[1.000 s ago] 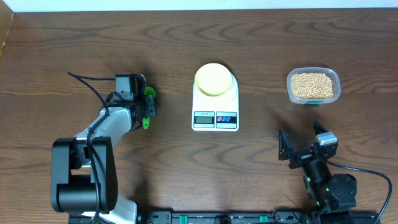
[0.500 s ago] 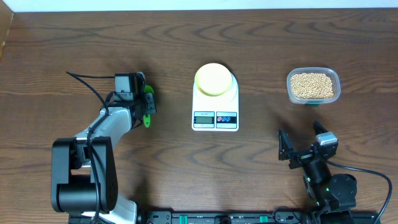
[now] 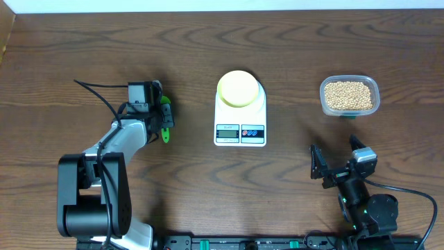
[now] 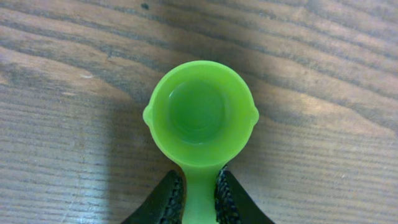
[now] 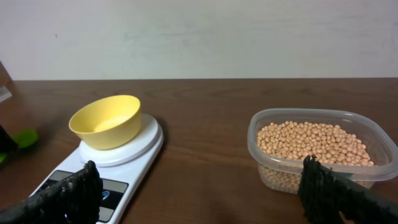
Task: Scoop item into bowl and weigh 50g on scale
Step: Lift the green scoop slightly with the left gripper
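Your left gripper is around the small bright-green plastic scoop (image 4: 200,115), not yet holding it. Its black fingers (image 4: 166,198) are standing on both sides of the thin handle, not yet closed on it, jaws nearly together, and the round cup is sticking out beyond the tips. The cup is facing up and sitting empty. It's throwing a shadow on the dark wood-grain table (image 3: 69,42); can't tell from the wrist cam whether it's touching the wood. From overhead, that gripper is sitting left of the flat white rectangular digital scale (image 3: 240,117), near it but apart.

The scale is lying mid-table, w/ its small grey display (image 3: 227,132) and buttons (image 3: 253,132) running along its near edge. The small round pale-yellow bowl (image 3: 238,88) is resting upright on the scale's round platform at the far end, and it's looking empty from the right wrist cam.

The small round tan beans (image 3: 349,95) are sitting in the clear rounded-rectangular plastic tub (image 5: 314,113), which is standing on the table right of the scale, well apart from it.

Your right gripper (image 5: 199,196) is standing wide open, gripping nothing, well above the table at the near right. It's on the near side of the tub and apart from it. In its wrist cam the two fingers are framing the scale w/ bowl on one side and the tub on the other.
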Controlling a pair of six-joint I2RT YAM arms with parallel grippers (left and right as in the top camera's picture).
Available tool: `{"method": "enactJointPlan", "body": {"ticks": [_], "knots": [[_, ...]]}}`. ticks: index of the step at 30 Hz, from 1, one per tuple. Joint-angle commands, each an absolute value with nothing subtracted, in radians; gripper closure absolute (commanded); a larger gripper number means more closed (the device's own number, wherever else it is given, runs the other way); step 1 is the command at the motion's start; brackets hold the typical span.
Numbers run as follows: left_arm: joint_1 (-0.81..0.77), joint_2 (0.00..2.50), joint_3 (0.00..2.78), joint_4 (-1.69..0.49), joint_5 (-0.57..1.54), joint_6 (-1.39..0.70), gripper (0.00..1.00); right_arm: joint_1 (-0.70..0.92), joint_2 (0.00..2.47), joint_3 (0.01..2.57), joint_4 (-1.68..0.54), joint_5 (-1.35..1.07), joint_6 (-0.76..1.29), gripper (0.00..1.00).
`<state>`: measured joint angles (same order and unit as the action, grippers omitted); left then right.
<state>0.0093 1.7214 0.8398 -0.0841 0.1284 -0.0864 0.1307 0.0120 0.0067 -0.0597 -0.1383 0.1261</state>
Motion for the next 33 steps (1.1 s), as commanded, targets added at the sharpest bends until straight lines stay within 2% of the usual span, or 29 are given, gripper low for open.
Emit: {"method": "enactJointPlan", "body": {"ticks": [1, 5, 9, 10, 26, 28, 33], "knots": [[0.007, 1.729, 0.822, -0.098, 0.119, -0.092, 0.78, 0.138, 0.006, 0.005, -0.064, -0.138, 0.134, 0.01], [0.007, 1.729, 0.822, -0.104, 0.119, -0.092, 0.78, 0.138, 0.006, 0.005, -0.064, -0.138, 0.134, 0.01], [0.007, 1.729, 0.822, -0.103, 0.119, -0.092, 0.66, 0.138, 0.006, 0.005, -0.064, -0.138, 0.134, 0.01], [0.007, 1.729, 0.822, -0.103, 0.119, -0.092, 0.66, 0.138, 0.006, 0.005, -0.064, -0.138, 0.134, 0.01], [0.007, 1.808, 0.822, -0.069, 0.118, -0.092, 0.66, 0.138, 0.006, 0.005, -0.064, -0.138, 0.134, 0.01], [0.007, 1.808, 0.822, -0.063, 0.118, -0.092, 0.71, 0.138, 0.006, 0.005, -0.064, -0.138, 0.134, 0.01], [0.007, 1.794, 0.823, -0.058, 0.118, -0.092, 0.77, 0.138, 0.006, 0.005, -0.064, -0.138, 0.134, 0.01]]}}
